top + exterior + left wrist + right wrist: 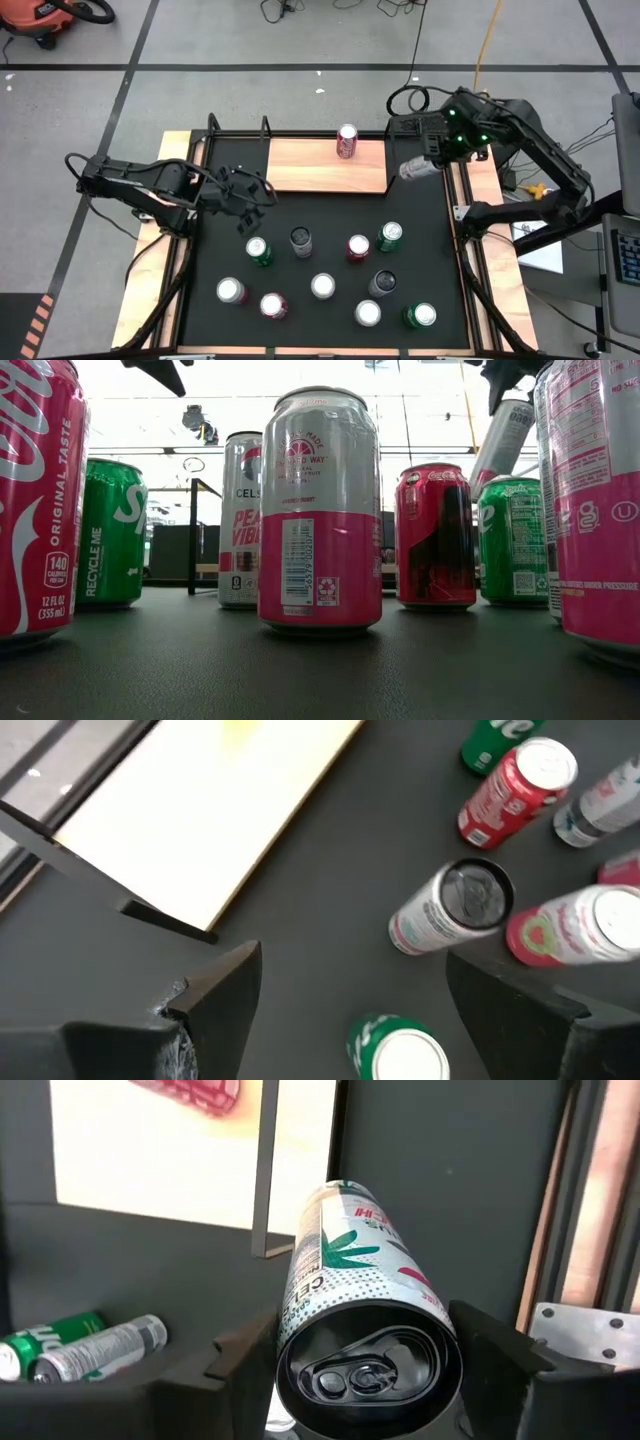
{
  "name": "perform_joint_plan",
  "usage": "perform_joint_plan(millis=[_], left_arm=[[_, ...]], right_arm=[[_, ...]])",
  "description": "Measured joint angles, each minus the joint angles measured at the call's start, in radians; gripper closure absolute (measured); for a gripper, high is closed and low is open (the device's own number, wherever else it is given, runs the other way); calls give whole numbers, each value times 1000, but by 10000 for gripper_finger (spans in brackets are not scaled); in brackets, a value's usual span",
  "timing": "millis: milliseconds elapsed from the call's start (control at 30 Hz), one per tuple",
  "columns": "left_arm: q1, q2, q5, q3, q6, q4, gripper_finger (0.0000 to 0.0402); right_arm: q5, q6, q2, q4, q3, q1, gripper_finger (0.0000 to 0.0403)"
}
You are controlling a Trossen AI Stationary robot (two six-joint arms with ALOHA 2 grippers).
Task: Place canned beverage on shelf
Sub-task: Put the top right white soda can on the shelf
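The right end effector [420, 166] is clamped on a white can [414, 168], one finger on each side of the body, as the right wrist view shows with the can's top facing the camera [368, 1365]. In the high view the can is carried tilted, off the mat, at about 4 o'clock from the shelf's [300, 165] right end and just beside it. The tilt appears to follow from the wrist angle during transfer; the can would need to be brought upright before release. One red can [347, 141] already stands on the shelf at its 1 o'clock area, near the far edge, which leaves the board's left and near parts free for further cans. The left end effector [250, 192] hangs spread and empty over the mat at 8 o'clock from the shelf, probably staged above the group of cans on the desk for a later pick. The nearest of them, a green can [259, 251], stands at 6 o'clock from it. The remaining cans stand upright and spaced apart, which gives the fingers room on both sides.
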Motion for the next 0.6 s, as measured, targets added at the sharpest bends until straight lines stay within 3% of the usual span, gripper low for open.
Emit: perform_joint_plan(millis=[333, 600], left_arm=[[77, 0, -10, 0, 10, 83, 86], [142, 0, -56, 0, 216, 351, 86]], right_arm=[[55, 19, -63, 1, 151, 0, 187], [28, 34, -62, 85, 312, 0, 187]])
